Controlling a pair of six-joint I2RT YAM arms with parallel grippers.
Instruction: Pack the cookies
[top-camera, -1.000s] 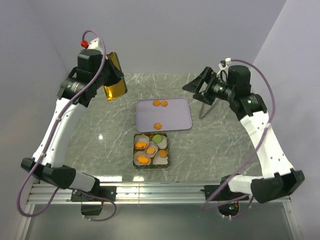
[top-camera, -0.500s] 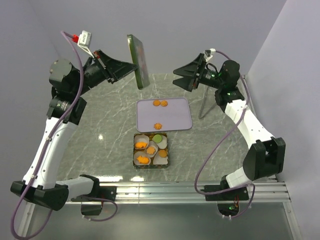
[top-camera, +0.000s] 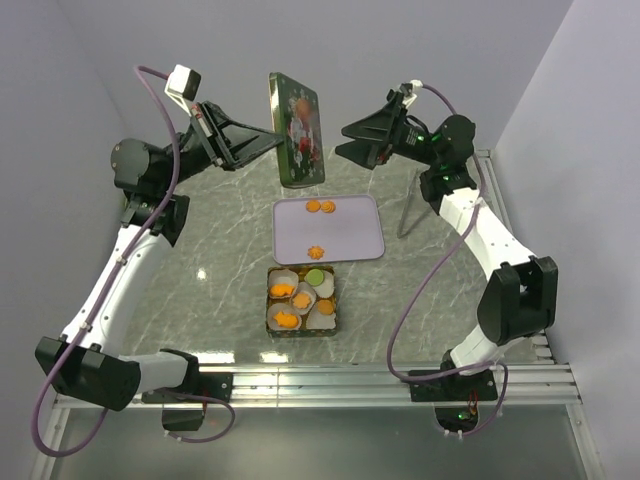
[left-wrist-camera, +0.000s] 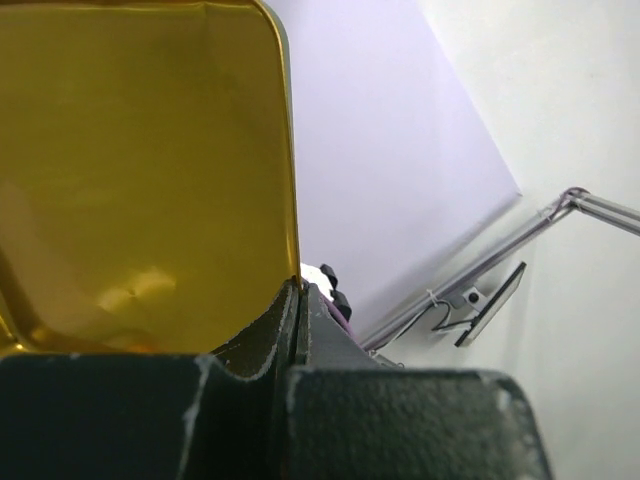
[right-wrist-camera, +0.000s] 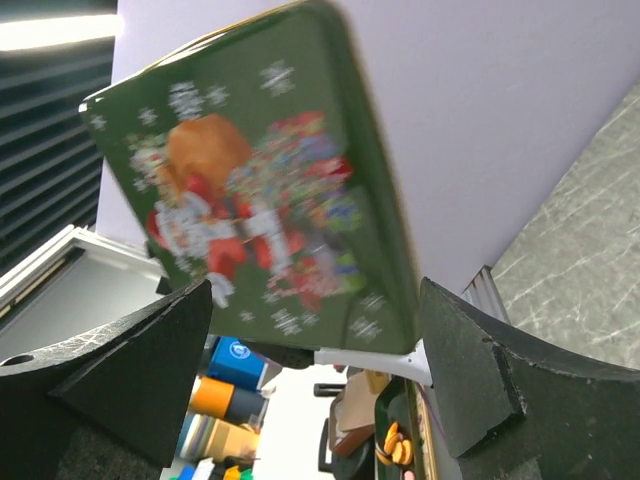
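Observation:
My left gripper (top-camera: 268, 140) is shut on the edge of a green tin lid (top-camera: 297, 130) with a Christmas picture, held upright high above the table; its gold inside (left-wrist-camera: 140, 170) fills the upper left of the left wrist view. My right gripper (top-camera: 352, 140) is open and empty, raised just right of the lid, whose printed face (right-wrist-camera: 260, 210) it looks at. Three orange cookies (top-camera: 320, 208) lie on the lilac tray (top-camera: 355, 245). The open tin (top-camera: 334, 300) in front of the tray holds white paper cups with several orange cookies (top-camera: 284, 291) and one light-green cookie (top-camera: 315, 276).
The tray and tin sit mid-table on the grey marble top (top-camera: 200, 250). A thin metal stand (top-camera: 405, 215) rises right of the tray. Walls close in at the back and both sides.
My left arm has swung the lid up and to the right, turning its printed face toward the camera. My right arm has risen and moved left toward the lid.

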